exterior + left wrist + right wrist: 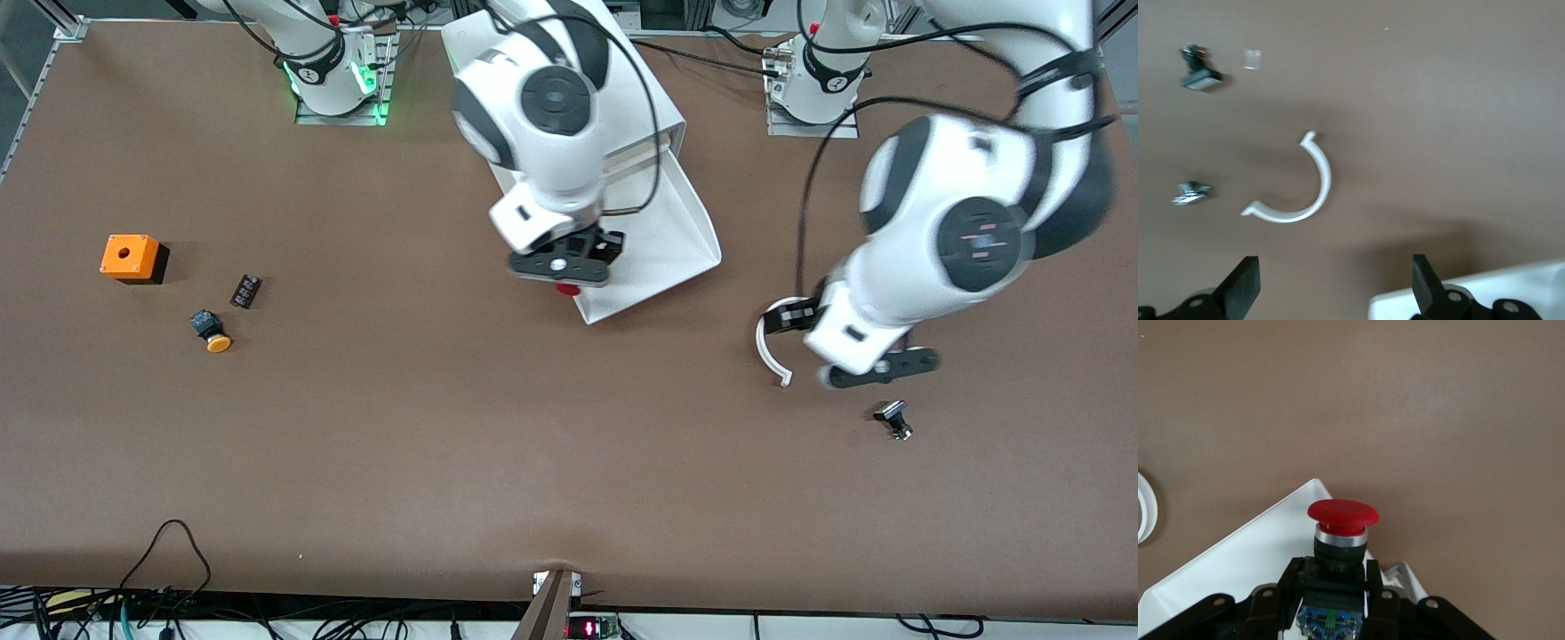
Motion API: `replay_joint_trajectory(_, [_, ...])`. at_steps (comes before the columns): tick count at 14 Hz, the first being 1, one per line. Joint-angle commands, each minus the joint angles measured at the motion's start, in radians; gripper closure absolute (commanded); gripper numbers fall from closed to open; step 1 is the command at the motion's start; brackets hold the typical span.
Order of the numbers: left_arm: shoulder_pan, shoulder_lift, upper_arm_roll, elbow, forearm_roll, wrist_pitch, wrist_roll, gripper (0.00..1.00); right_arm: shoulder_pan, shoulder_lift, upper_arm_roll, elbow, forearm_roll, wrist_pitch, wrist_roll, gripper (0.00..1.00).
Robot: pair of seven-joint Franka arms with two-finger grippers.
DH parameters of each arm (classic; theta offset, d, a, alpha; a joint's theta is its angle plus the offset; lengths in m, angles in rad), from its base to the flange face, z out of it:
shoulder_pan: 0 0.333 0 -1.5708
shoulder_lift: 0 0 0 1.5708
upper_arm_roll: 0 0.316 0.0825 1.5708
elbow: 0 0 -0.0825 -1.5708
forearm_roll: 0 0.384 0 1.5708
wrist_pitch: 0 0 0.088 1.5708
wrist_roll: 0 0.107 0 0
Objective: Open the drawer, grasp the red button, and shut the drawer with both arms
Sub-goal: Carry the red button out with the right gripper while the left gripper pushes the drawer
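Brown table (356,427), centre frame: the button (1343,520) is held clamped in the right gripper (562,267) above the open drawer (685,240), the left gripper (1335,293) hung spread and empty; slippage could be caused by the narrow grip.

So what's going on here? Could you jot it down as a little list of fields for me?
drawer: the drawer of the white cabinet, pulled open
red button: red button gripped by its dark body
right gripper: right gripper shut on the red button, over the drawer's front corner
left gripper: left gripper open, empty, over the table near a white curved piece
elsewhere: orange box and orange-capped button toward the right arm's end
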Motion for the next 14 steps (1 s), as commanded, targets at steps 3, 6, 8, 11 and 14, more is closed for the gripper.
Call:
replay_joint_trajectory(3, [-0.108, 0.004, 0.014, -0.135, -0.024, 0.192, -0.236, 0.00, -0.182, -0.137, 0.008, -0.018, 0.085, -0.213, -0.368, 0.78])
replay_joint_trajectory(6, [-0.145, 0.038, 0.014, -0.156, -0.024, 0.258, -0.352, 0.00, -0.295, -0.184, 0.008, -0.021, 0.085, -0.363, -0.600, 0.78])
replay_joint_trajectory(8, [-0.168, 0.041, 0.014, -0.207, -0.023, 0.335, -0.383, 0.00, -0.389, -0.213, 0.008, -0.024, 0.085, -0.448, -0.735, 0.78])
replay_joint_trajectory(11, [-0.208, 0.038, 0.014, -0.285, -0.024, 0.424, -0.405, 0.00, -0.477, -0.339, 0.001, -0.230, 0.082, -0.381, -0.937, 0.78])
replay_joint_trajectory(14, [-0.242, 0.034, 0.014, -0.334, -0.023, 0.459, -0.425, 0.00, -0.527, -0.450, -0.027, -0.482, 0.038, -0.223, -1.114, 0.78])
